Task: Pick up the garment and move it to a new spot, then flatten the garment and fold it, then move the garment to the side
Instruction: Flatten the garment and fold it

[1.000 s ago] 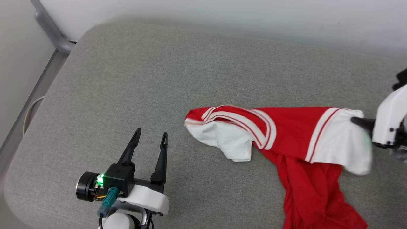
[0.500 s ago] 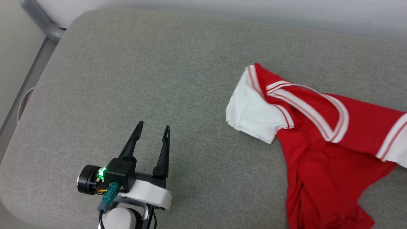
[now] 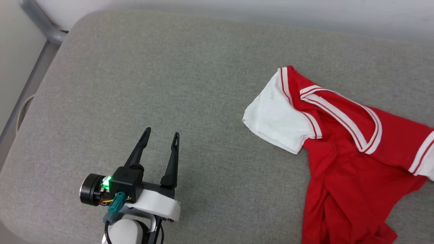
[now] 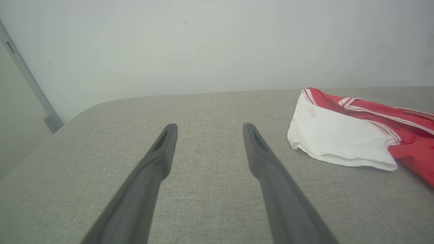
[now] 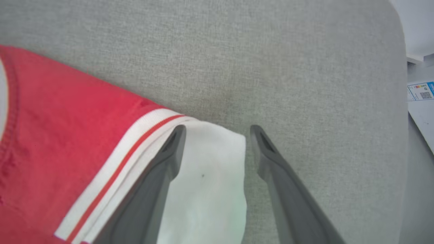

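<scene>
The garment (image 3: 342,159) — a red jersey with white short sleeves and red-and-white striped trim — lies rumpled on the right of the grey padded surface (image 3: 169,84). One sleeve (image 3: 276,120) spreads flat, pointing left.

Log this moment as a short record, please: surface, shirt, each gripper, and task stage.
surface: grey padded cushion, pale wall behind it
shirt: red with white sleeves and striped trim, lying crumpled on the right part of the cushion
left gripper: open, holding nothing, apart from the shirt, over bare cushion
right gripper: open, fingers either side of the edge of a white sleeve, not clamped on it
task stage: shirt not yet flattened or folded
</scene>
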